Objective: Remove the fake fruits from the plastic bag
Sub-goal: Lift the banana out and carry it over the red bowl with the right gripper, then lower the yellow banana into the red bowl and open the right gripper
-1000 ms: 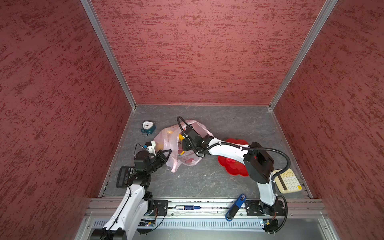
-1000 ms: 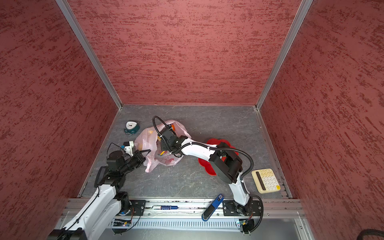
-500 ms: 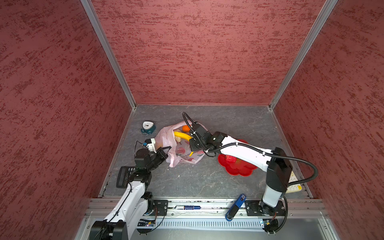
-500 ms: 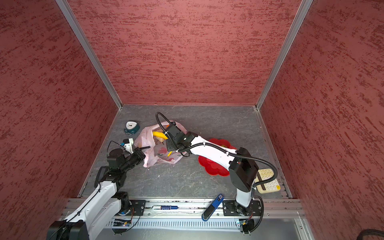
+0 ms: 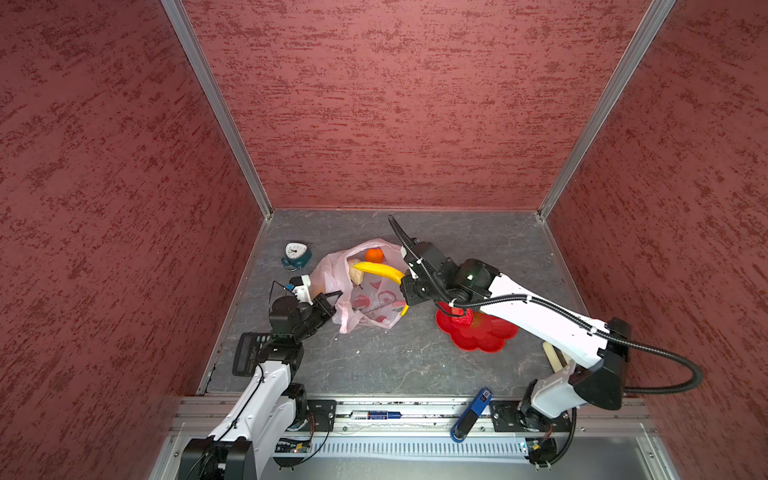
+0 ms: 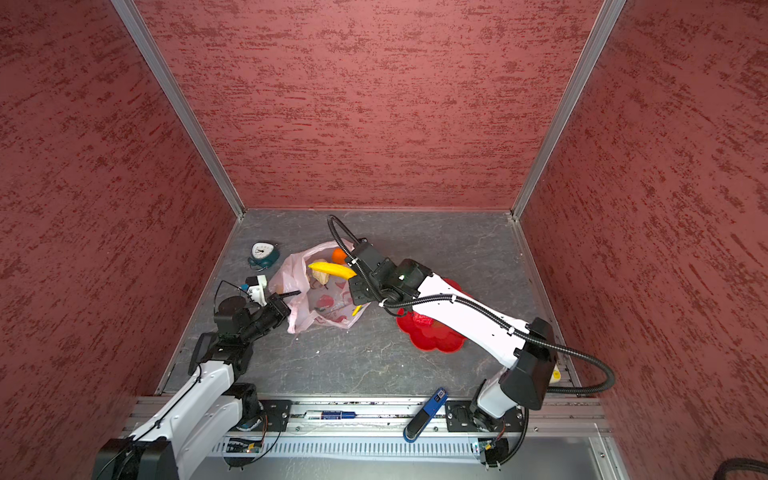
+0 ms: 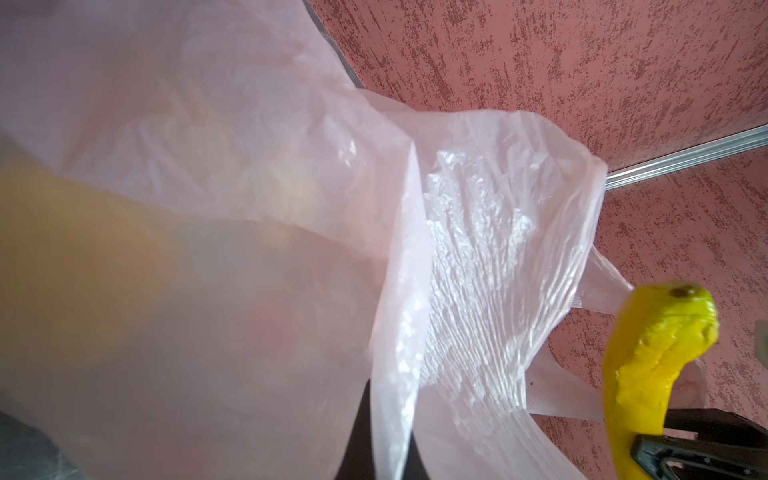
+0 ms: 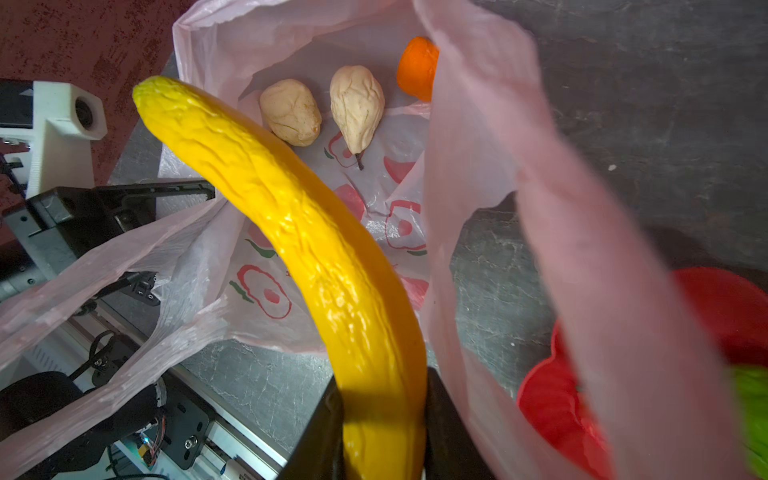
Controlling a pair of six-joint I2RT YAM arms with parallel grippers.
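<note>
The pale-pink plastic bag [image 5: 370, 305] [image 6: 322, 305] lies open left of the floor's centre. My left gripper [image 5: 332, 297] [image 6: 291, 294] [image 7: 386, 449] is shut on the bag's near-left edge, holding the film up. My right gripper [image 5: 402, 279] [image 6: 353, 277] [image 8: 382, 409] is shut on the middle part of the yellow banana [image 5: 379, 270] [image 6: 331, 269] [image 8: 299, 232] [image 7: 648, 374], which juts out above the bag's mouth. Inside the bag lie an orange [image 5: 374, 254] [image 6: 338, 255] [image 8: 417, 68] and two cream wrinkled lumps [image 8: 291, 112] [image 8: 357, 104]. One bag handle [image 8: 602, 291] drapes beside the right gripper.
A red flower-shaped plate [image 5: 486, 338] [image 6: 434, 338] [image 8: 548, 399] lies right of the bag, under the right arm, with a green piece [image 8: 748, 419] on it. A teal clock [image 5: 296, 254] stands at the back left. A dark calculator [image 5: 248, 353] and a blue tool [image 5: 471, 415] lie near the front.
The right gripper has drawn back out of the bag toward the right with the banana in it, uncovering the bag's mouth. The left gripper still holds the bag's edge.
</note>
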